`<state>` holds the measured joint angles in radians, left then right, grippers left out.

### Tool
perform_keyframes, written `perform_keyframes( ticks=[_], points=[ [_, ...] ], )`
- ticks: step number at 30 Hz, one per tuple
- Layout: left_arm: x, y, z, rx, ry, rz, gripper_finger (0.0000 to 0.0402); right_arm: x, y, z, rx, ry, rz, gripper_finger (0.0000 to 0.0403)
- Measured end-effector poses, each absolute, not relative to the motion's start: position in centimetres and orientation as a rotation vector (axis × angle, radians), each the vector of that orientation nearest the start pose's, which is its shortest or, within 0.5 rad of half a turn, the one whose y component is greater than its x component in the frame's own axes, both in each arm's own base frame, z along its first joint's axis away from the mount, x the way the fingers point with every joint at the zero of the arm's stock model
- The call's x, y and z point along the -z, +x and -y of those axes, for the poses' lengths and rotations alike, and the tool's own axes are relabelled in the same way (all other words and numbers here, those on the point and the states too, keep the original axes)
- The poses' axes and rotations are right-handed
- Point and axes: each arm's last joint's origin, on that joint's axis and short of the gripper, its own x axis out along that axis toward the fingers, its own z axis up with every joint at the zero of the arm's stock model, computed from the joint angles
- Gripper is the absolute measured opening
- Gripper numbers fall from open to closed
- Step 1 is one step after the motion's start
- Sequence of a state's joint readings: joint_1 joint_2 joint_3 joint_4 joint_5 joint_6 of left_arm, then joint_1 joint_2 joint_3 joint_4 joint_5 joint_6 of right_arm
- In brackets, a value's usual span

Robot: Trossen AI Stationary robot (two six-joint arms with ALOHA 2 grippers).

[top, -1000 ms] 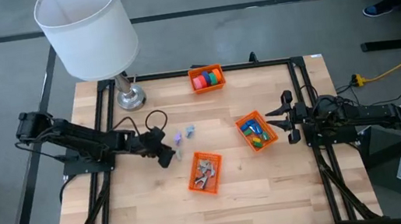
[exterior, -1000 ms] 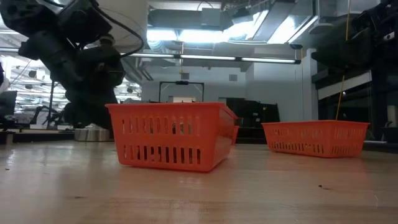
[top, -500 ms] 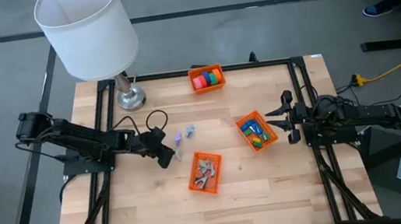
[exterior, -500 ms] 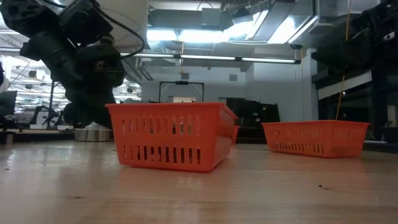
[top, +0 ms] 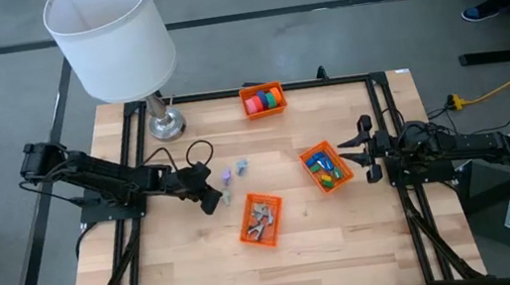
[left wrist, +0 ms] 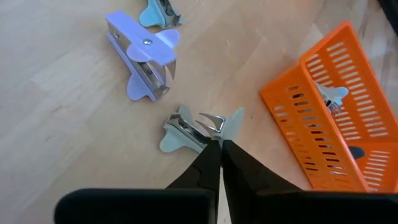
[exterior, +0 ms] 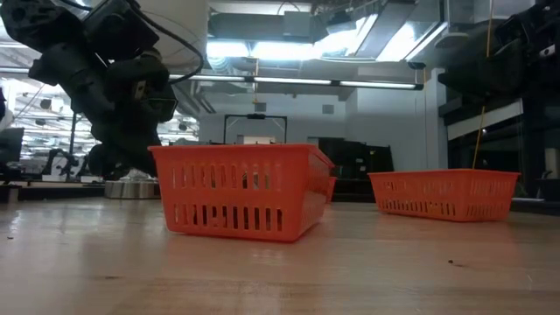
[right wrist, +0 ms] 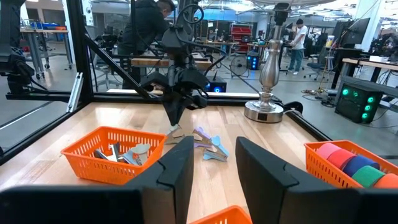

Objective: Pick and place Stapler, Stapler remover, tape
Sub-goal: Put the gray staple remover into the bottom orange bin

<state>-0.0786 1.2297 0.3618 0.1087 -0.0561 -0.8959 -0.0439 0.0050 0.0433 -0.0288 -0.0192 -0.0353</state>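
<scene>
Pale, light-grained wooden table top (top: 349, 239) with a black metal frame (top: 386, 124). Three bright orange slotted plastic baskets: one (top: 262, 218) holds grey and pale blue pieces, one (top: 326, 167) holds blue, green and yellow blocks, one (top: 263, 99) holds red, pink, green and orange tape rolls (top: 265, 99). Loose on the wood: lilac staple remover (left wrist: 145, 58), two pale blue-green staple removers (left wrist: 194, 129). White lampshade (top: 109, 35), chrome lamp base (top: 166, 124). Both arms black.

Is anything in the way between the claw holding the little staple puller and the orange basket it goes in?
Nothing visible. The left gripper is shut on the pale staple remover, and only bare table lies between it and the nearby orange basket.
</scene>
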Motion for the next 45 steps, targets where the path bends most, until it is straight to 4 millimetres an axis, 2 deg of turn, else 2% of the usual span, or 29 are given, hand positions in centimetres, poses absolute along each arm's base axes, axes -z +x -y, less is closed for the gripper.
perform_keyframes(
  ticks=[8,13,21,37,45],
  points=[
    [-13.8,20.6,1.5,-0.312,-0.792,-0.708,0.0005,-17.5,9.5,0.4,0.025,-0.036,0.009,0.0124],
    [-14.4,21.1,1.5,-0.262,-0.757,-0.646,0.0003,-17.5,9.5,0.4,0.025,-0.036,0.009,0.0124],
    [-16.5,22.5,2.0,-0.188,-0.669,-0.587,0.0003,-17.5,9.5,0.4,0.025,-0.036,0.009,0.0124],
    [-22.1,25.4,2.8,-0.068,-0.487,-0.419,0.0003,-17.5,9.5,0.4,0.025,-0.036,0.009,0.0124],
    [-22.5,27.3,3.2,0.003,-0.477,-0.414,0.0003,-17.5,9.5,0.4,0.025,-0.036,0.009,0.0124]
  ],
)
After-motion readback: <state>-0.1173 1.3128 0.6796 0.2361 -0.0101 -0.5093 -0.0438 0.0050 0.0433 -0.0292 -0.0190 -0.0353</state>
